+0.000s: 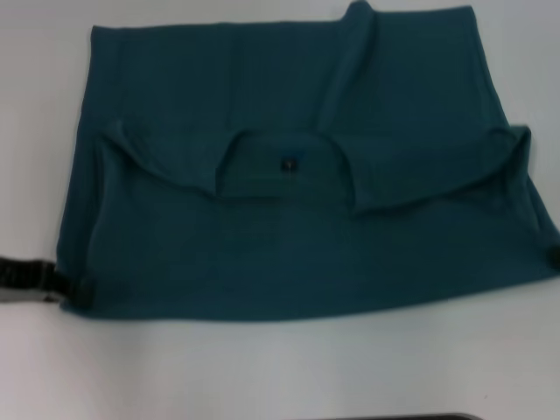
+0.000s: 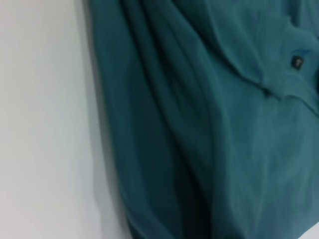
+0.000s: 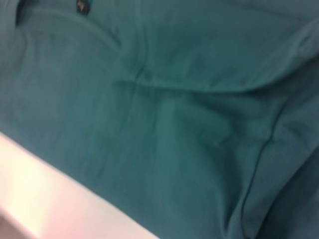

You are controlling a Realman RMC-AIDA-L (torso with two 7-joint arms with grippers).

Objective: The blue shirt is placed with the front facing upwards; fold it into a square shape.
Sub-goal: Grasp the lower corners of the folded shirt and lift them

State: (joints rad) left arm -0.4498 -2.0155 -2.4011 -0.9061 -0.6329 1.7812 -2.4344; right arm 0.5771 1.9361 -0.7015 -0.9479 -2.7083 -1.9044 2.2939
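Note:
The blue shirt [image 1: 289, 236] lies spread on the white table [image 1: 262, 367], folded over itself into a wide rectangle. Its ribbed collar [image 1: 282, 179] with the small dark tag [image 1: 289, 164] sits in the middle, facing up. My left gripper [image 1: 74, 289] is at the shirt's near left corner, touching the cloth edge. Only a dark sliver of my right gripper [image 1: 554, 256] shows, at the shirt's near right corner. The left wrist view holds draped folds of the shirt [image 2: 209, 124] and the tag [image 2: 296, 62]. The right wrist view is filled by the shirt [image 3: 174, 109], with the tag [image 3: 81, 6] at its edge.
Bare white table [image 2: 40, 124] runs along the shirt's left side and in front of it [image 3: 40, 199]. A dark strip [image 1: 394, 417] shows at the table's near edge. A raised crease [image 1: 350, 52] runs up the shirt's far right part.

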